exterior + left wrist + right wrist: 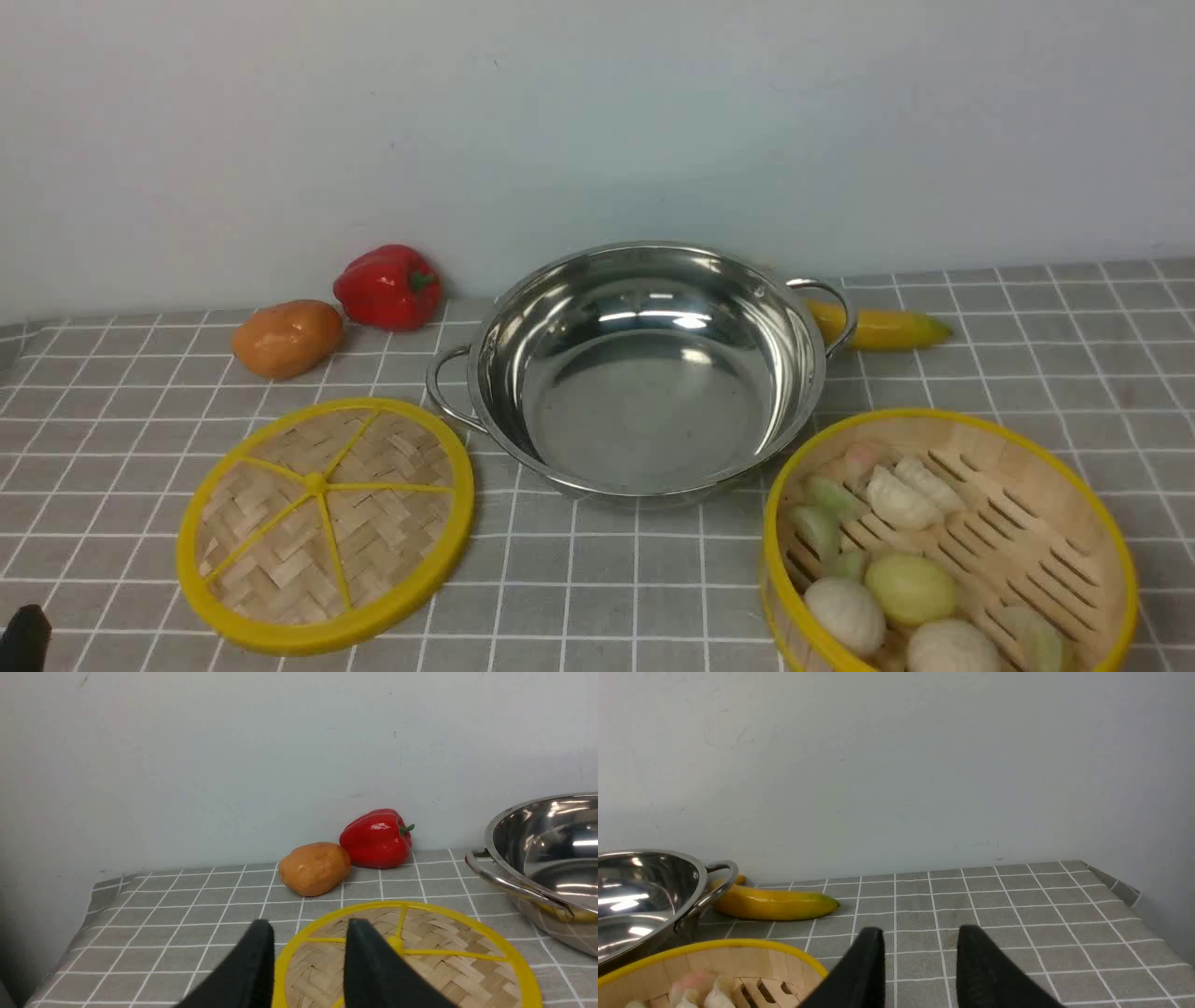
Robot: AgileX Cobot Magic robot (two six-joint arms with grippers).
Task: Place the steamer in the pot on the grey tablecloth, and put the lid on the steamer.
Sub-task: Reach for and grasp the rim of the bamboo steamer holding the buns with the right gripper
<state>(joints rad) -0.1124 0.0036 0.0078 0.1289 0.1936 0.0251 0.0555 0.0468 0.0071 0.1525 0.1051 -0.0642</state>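
left gripper (309, 925) jaws apart, empty, aimed at lid (420, 956), flat, spokes up, left-front of pot (644, 411) | right gripper (922, 929) jaws apart, empty, beside steamer (738, 959), upright, mouth up, right-front of pot | pot handles run left-near to right-far | all on grey tablecloth (597, 579)

Ahead of me stands one plain, pale grey-white wall (597, 112). It meets the tabletop (1115, 884) along the far edge. The finish is matt, with faint scuffs (738, 735) and small dark specks (395, 733). Light is soft and even, dimmer at the wall's foot near the far left corner.
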